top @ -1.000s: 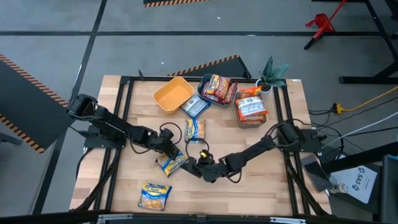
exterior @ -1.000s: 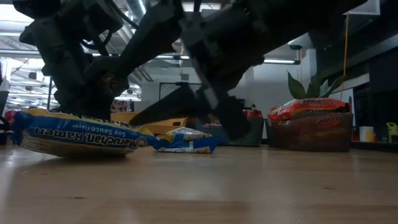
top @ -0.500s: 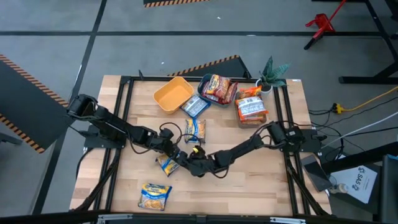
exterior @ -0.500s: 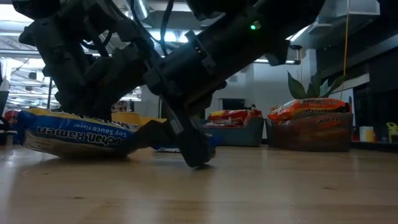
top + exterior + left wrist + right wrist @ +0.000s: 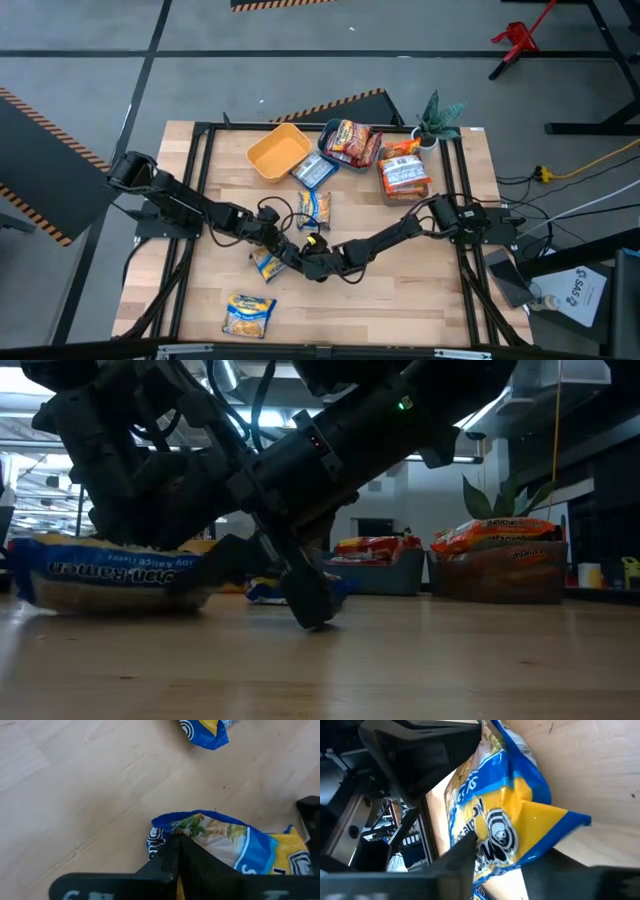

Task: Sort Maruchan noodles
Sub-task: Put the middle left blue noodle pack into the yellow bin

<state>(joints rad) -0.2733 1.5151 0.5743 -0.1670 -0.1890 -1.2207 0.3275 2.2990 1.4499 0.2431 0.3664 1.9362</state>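
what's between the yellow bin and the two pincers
In the high view, one blue-and-white packet and one yellow-and-blue packet lie between the yellow bin and both pincers.

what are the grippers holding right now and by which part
Both are on the same yellow-and-blue ramen packet: left gripper shut on one end edge, right gripper straddling the opposite end, grip unconfirmed.

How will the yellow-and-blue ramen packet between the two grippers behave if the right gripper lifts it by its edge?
The ramen packet likely flexes at its rim: the wrapper edge shows creased in the right wrist view. Its glossy film suggests it may slip in the right gripper. It looks flat and probably light, so it should not roll. The left gripper presses shut on its other end and may resist the lift.
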